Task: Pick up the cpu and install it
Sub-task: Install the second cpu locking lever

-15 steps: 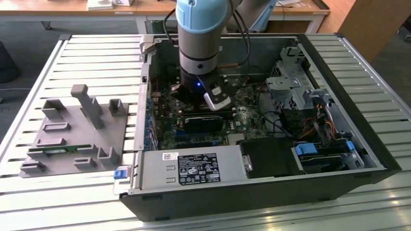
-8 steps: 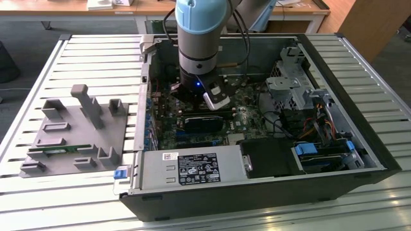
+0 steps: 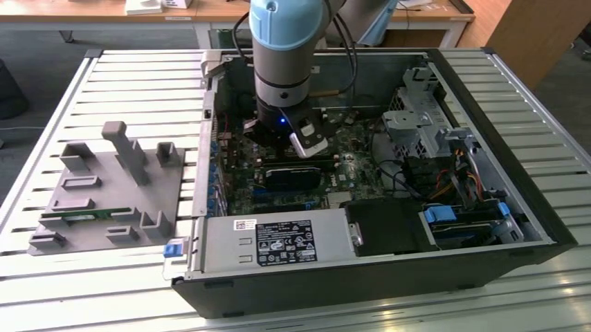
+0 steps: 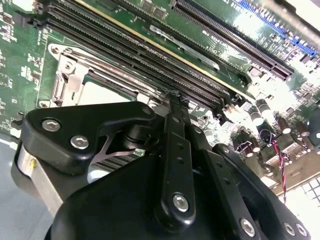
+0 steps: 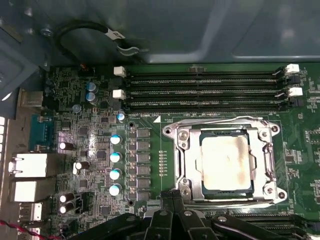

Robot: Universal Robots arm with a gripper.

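CPU (image 5: pixel 226 162) sitting in socket (image 5: pixel 187 155)

I'm hovering the gripper (image 5: pixel 172 210) at its 6 o'clock; its fingers are closed.

Pretty tight shot here: we've got the black gripper (image 4: pixel 172 107) linkage hogging everything from about 6 o'clock up to the middle, screws and all. Behind it the green motherboard (image 4: pixel 20 60) runs across, with long black memory slots (image 4: pixel 150 55) going diagonally from 10 toward 3 o'clock. The metal socket frame (image 4: pixel 70 72) peeks out around 9 o'clock.
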